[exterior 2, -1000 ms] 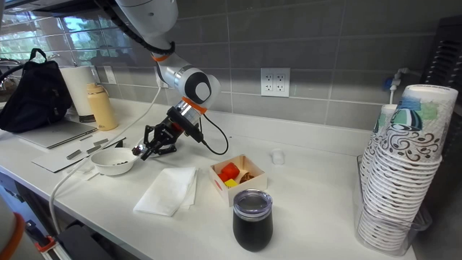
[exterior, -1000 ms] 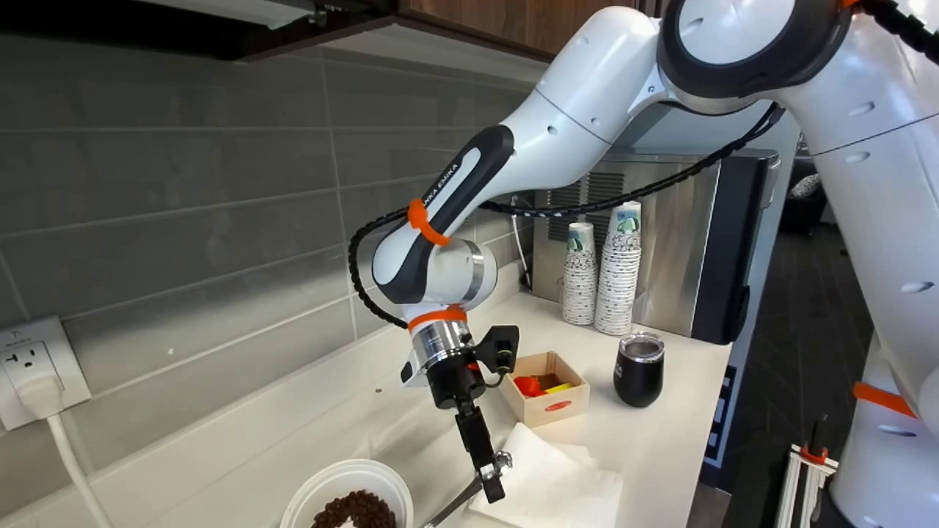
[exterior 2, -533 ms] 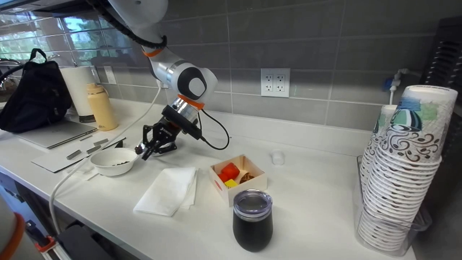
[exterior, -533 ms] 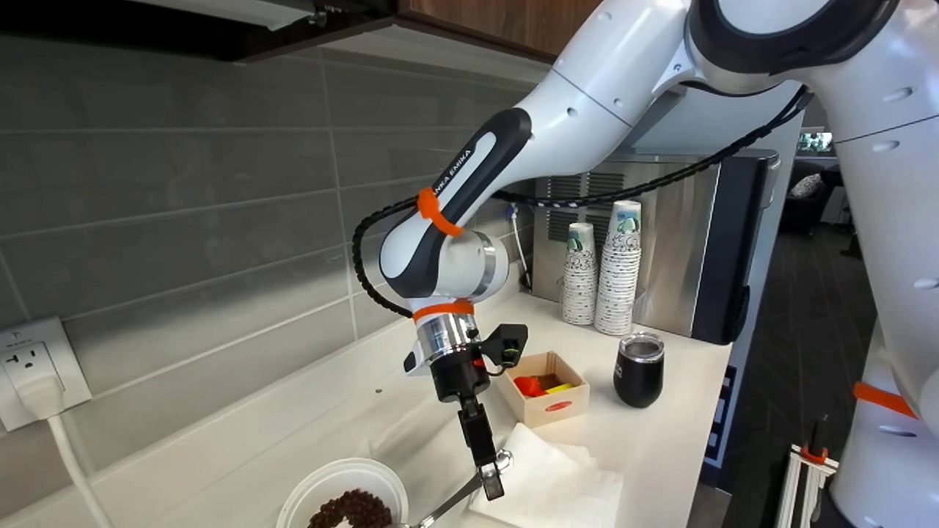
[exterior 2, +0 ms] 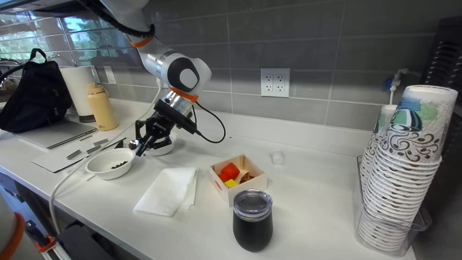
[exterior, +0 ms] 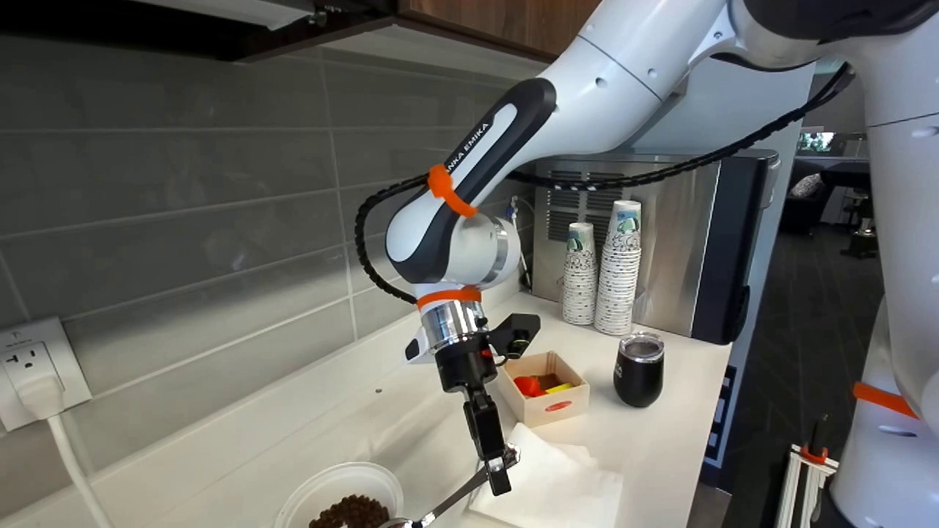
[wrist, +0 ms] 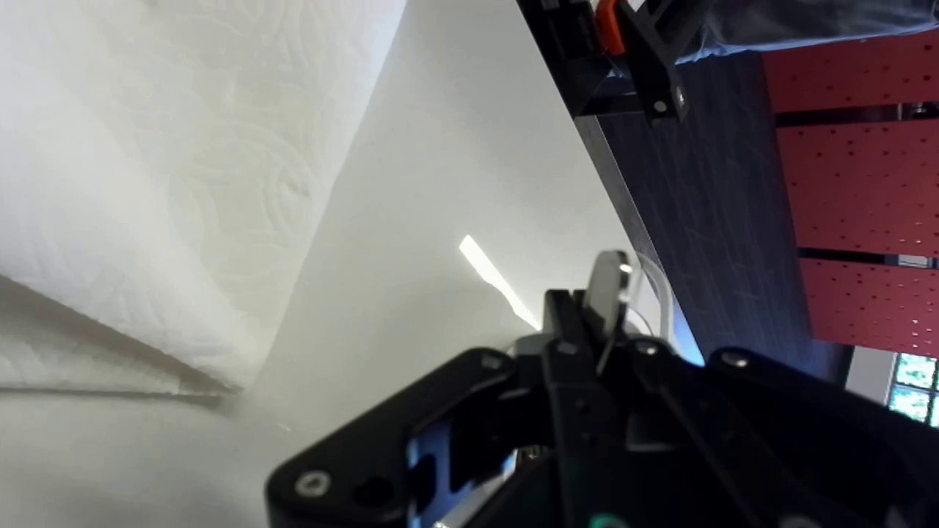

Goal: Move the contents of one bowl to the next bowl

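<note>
Wrist view: the gripper (wrist: 593,319) pinches a spoon (wrist: 607,290)

The fingers, below and right of the frame's centre, are pressed onto its metal. In an exterior view the spoon slants from the fingertips toward the bottom of the frame, where its end overlaps, in the picture, the rim of a white bowl (exterior: 345,478) of brown pieces (exterior: 356,511); touching or apart cannot be told. In an exterior view two bowls show: a left bowl (exterior 2: 110,174), centre left, with a few dark pieces (exterior 2: 119,165), and a farther bowl (exterior 2: 160,151) partly behind the gripper, its inside largely hidden. A shiny end of the spoon shows just above the left bowl's right rim. A folded paper towel (exterior 2: 168,191) lies at lower left of centre, beside a wooden box (exterior 2: 224,195) holding red and yellow items (exterior 2: 231,170); a black tumbler (exterior 2: 252,231) stands upright at lower centre.
</note>
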`<state>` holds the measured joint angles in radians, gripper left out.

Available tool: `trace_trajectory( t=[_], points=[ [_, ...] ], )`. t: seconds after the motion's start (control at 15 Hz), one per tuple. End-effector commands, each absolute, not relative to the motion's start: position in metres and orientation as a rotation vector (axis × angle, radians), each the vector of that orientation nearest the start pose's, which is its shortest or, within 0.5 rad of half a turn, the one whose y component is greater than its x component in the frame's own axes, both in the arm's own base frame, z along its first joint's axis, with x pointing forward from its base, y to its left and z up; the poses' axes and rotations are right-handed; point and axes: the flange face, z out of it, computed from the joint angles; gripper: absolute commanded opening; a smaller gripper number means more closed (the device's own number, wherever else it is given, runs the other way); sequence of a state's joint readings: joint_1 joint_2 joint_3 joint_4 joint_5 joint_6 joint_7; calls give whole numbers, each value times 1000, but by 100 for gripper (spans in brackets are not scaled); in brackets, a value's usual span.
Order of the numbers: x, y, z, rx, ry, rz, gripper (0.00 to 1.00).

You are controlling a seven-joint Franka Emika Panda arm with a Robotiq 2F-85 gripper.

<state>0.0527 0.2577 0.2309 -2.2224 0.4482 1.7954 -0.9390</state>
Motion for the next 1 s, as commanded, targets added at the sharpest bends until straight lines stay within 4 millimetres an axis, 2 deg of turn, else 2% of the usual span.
trace_trajectory(
  t=[0.0, 0.4, 0.93],
  points=[
    [422, 168, 254, -2143, -1167, 576, 1],
    [406, 171, 253, -2153, -1181, 560, 1],
    [395, 179, 239, -2301, -1228, 422, 1]
  ],
)
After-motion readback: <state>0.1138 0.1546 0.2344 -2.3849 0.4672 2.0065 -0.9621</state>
